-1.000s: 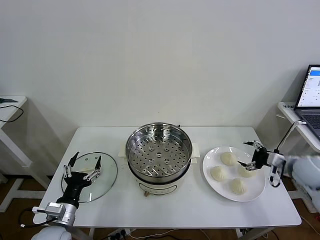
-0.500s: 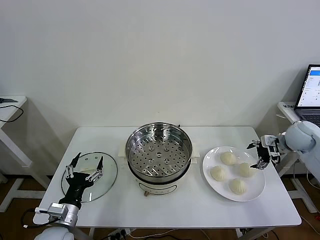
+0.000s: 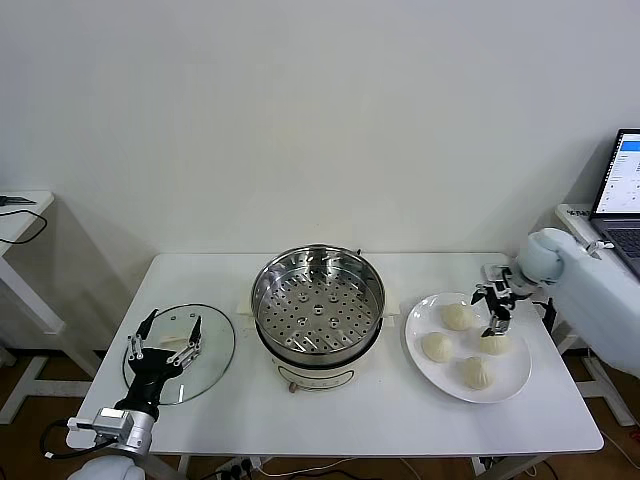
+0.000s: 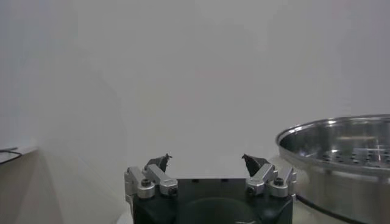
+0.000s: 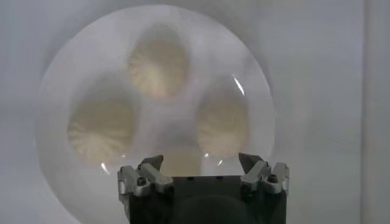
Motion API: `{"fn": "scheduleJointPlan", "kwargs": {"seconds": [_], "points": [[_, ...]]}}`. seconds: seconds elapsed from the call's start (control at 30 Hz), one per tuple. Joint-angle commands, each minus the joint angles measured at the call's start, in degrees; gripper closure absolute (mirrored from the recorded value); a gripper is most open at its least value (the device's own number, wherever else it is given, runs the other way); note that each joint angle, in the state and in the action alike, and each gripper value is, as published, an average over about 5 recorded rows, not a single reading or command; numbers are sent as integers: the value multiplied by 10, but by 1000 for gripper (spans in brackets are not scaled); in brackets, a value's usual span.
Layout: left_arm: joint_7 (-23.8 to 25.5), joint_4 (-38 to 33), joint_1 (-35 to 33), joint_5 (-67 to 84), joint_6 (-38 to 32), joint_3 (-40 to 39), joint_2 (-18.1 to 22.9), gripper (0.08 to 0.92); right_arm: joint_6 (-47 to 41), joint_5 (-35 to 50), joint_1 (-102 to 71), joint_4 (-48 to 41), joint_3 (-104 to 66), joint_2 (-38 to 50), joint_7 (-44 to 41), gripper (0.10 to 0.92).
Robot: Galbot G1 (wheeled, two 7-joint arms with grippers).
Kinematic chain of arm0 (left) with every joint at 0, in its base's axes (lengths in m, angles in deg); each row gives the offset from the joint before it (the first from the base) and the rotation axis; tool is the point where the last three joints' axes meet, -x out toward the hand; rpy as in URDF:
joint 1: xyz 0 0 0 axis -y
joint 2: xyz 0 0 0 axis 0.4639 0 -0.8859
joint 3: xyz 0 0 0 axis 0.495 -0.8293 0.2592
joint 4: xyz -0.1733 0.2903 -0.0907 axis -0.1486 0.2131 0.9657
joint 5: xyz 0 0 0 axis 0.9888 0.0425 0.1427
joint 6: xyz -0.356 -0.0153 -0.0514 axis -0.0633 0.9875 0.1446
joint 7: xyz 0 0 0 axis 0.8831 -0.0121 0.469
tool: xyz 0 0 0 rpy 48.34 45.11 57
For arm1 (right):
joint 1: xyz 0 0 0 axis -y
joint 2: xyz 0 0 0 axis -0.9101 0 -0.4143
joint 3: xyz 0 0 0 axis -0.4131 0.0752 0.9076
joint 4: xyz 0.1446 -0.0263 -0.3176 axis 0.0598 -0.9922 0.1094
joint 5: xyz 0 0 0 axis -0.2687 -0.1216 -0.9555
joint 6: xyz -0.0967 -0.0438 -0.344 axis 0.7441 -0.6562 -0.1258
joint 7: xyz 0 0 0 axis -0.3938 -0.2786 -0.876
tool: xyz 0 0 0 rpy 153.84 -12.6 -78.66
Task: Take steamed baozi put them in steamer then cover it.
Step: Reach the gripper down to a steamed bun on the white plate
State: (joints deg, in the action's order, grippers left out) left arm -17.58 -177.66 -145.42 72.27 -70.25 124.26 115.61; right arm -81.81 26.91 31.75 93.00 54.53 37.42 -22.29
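Several off-white steamed baozi lie on a white plate at the right of the table. My right gripper hangs open just above them, over the bun nearest the right edge. From the right wrist view the baozi lie below the open gripper, nothing between its fingers. The steel steamer stands uncovered and empty at mid table. Its glass cover lies flat at the left, and my left gripper is open above it. The left wrist view shows that gripper empty and the steamer beside it.
A laptop sits on a side table past the right edge. Another small table stands far left. A white wall is behind the table.
My right gripper has swung in from the table's right edge to above the plate of baozi and now points down. The left gripper has barely shifted over the cover.
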Motion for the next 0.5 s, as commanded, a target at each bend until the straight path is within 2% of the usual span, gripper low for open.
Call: {"fn": "scheduleJointPlan", "kwargs": {"seconds": [0.03,0.5], "points": [[1,3,0,-1,-1,1,1,177,6,-26,17,-56,13,-46,-1,203],[2,7,-3,-5,-7,2,5,177,15,-58,7,-88,-13,-68,28,203]]}}
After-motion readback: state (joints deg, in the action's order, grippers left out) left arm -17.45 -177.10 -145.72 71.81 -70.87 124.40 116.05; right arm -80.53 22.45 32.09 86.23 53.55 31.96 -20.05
